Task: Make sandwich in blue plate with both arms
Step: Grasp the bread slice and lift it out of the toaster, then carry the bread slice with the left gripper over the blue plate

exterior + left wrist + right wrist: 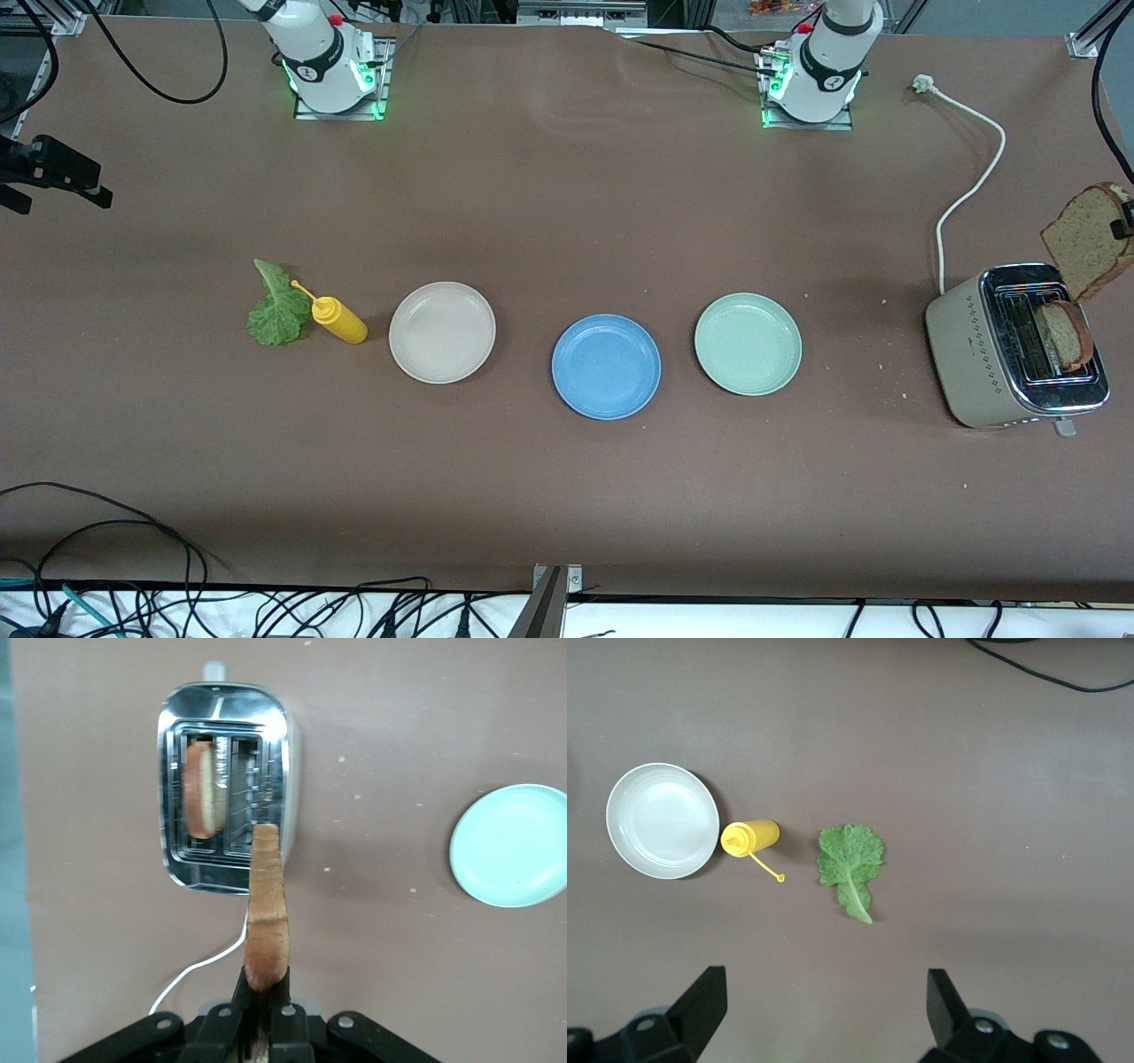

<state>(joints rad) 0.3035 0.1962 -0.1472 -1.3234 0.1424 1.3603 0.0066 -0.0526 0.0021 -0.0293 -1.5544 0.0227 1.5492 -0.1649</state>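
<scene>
Over toaster (226, 784): left end effector (264, 1020) gripping bread slice (267, 908).

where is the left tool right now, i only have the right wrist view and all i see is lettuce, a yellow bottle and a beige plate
Observer: The left tool is up over the toaster, at the left arm's end of the table, shut on a bread slice.
Operator: any bread left in the toaster
Observer: Yes, a second slice stands in one slot; the slot beside it is empty.
Operator: is the blue plate free
Observer: The blue plate is bare, between the beige plate and a pale green plate.
Operator: and my own tool
Observer: The right tool is open, up over the lettuce leaf.
</scene>
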